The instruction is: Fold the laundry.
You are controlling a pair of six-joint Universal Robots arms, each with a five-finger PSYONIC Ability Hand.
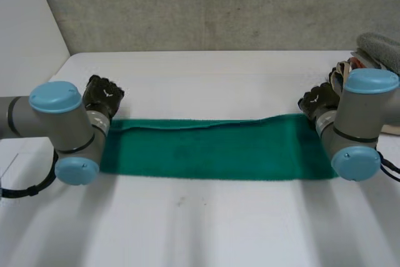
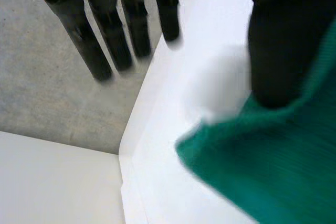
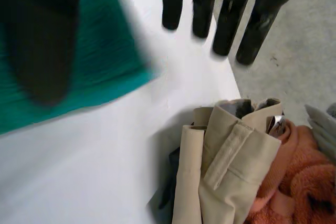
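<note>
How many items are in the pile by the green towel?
4: beige trousers nearest the green towel, dark cloth beneath them, orange towel beside them, grey cloth past it. More may be hidden.

Matt terry on the green towel (image 1: 212,148), nap short and fuzzy; smooth white worktop (image 1: 206,223), faint sheen; rough, pitted grey wall (image 1: 206,4) behind; flat-woven beige cloth (image 3: 231,166), stitched seam; fluffy orange towel (image 3: 294,182) against it; light-blue arm caps (image 1: 56,96), smooth plastic, slightly glossy.
</note>
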